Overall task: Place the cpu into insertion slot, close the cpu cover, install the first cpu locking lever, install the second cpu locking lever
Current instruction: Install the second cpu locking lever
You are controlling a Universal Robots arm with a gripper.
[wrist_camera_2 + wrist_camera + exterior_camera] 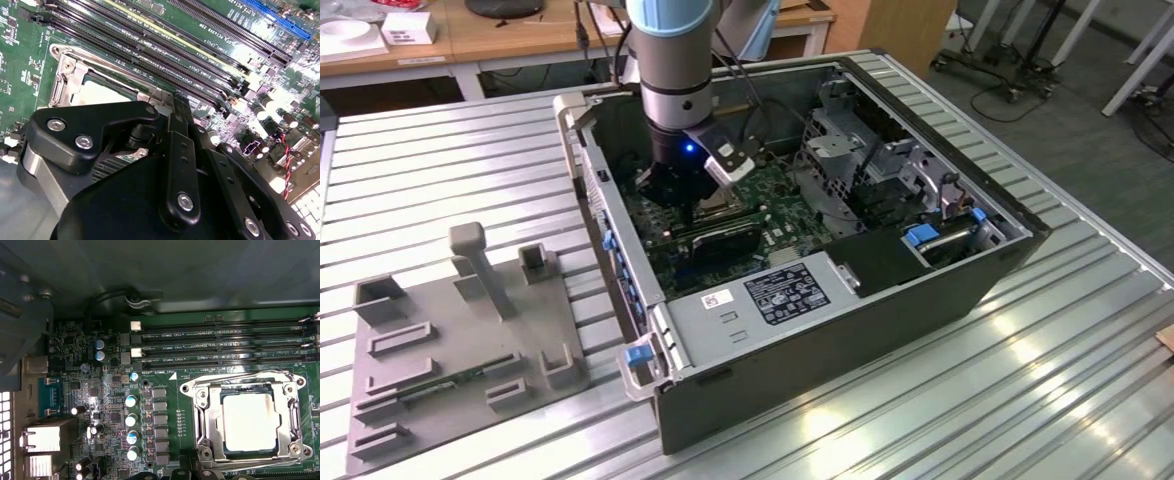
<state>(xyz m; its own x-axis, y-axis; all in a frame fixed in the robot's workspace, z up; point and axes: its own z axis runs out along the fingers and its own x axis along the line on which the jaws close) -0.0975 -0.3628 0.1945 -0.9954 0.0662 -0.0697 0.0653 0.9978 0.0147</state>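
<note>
Cpu (248, 421) sits in the insertion slot (212, 425), cover down; jaws above it — shut on nothing.

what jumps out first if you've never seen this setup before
The open computer case lies on a ribbed metal table, with the robot arm reaching down into it over the green circuit board. In the first wrist view the pale square cpu sits in its socket with the silver cpu cover framing it, beside long black memory slots. The gripper hangs close at the socket's edge.
</note>
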